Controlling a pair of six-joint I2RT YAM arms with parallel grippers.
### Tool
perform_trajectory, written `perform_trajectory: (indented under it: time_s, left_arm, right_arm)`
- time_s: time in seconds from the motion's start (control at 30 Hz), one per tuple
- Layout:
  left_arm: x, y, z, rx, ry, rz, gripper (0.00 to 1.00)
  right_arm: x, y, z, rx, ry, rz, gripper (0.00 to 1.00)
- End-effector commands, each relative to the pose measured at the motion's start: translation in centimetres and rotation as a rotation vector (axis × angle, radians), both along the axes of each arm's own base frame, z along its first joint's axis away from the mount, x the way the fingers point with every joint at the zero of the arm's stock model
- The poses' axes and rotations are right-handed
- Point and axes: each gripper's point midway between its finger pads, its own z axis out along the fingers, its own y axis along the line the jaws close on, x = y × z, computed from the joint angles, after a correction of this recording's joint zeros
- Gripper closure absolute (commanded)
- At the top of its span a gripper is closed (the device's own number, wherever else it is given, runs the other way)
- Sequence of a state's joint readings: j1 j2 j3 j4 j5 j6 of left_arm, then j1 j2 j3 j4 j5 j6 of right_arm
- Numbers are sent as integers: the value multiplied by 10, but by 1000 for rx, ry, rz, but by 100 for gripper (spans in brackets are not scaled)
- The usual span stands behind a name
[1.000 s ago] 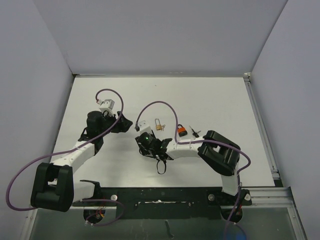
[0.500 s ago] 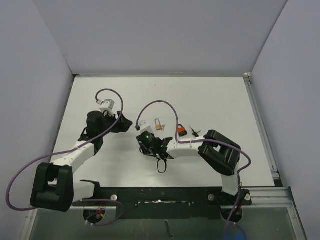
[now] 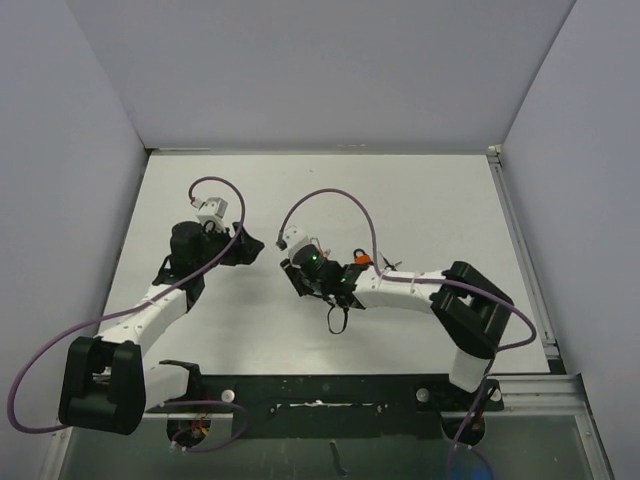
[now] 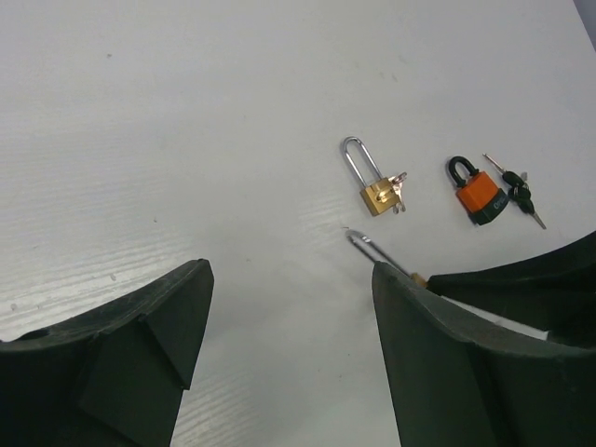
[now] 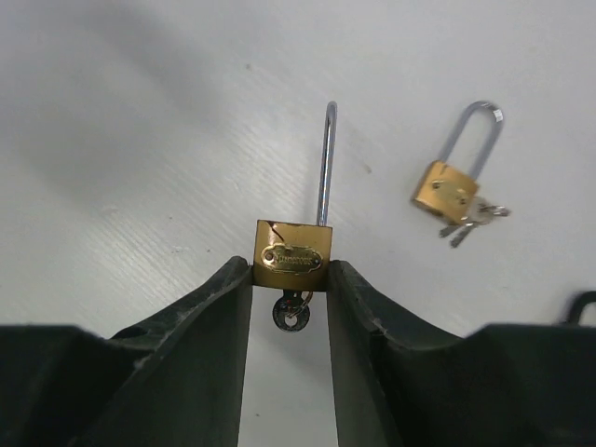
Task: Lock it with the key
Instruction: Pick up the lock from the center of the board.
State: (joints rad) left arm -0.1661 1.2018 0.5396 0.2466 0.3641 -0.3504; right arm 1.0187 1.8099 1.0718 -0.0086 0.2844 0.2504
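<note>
Your right claw is clamped on the body of a brass padlock, one finger on each side. Its shackle points straight away from the wrist. From the wrist view you cannot tell whether that shackle is latched. A small key sits in the keyhole, between the fingers. Your left claw is spread wide and holds nothing. It faces the held padlock's shackle across the white tabletop. Beyond it a second brass padlock lies flat with keys touching its body. To the right of that are an orange padlock and a dark bunch of keys just beside it.
</note>
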Motion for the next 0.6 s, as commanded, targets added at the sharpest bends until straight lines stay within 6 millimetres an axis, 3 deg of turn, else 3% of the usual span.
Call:
perform_trajectory:
  time_s: [0.0, 0.13, 0.27, 0.57]
  left_arm:
    - [9, -2, 57, -13, -157, -23, 32]
    - [3, -7, 77, -35, -205, -57, 32]
    - [-7, -22, 102, -77, -288, -164, 32]
    - [-62, -77, 160, -235, -529, -634, 42]
  right_arm:
    - [26, -4, 106, 260, -198, 27, 100]
    - [33, -35, 142, 405, -276, 18, 100]
    - [28, -61, 166, 493, -357, 51, 100]
    - [2, -113, 220, 819, -438, 216, 100]
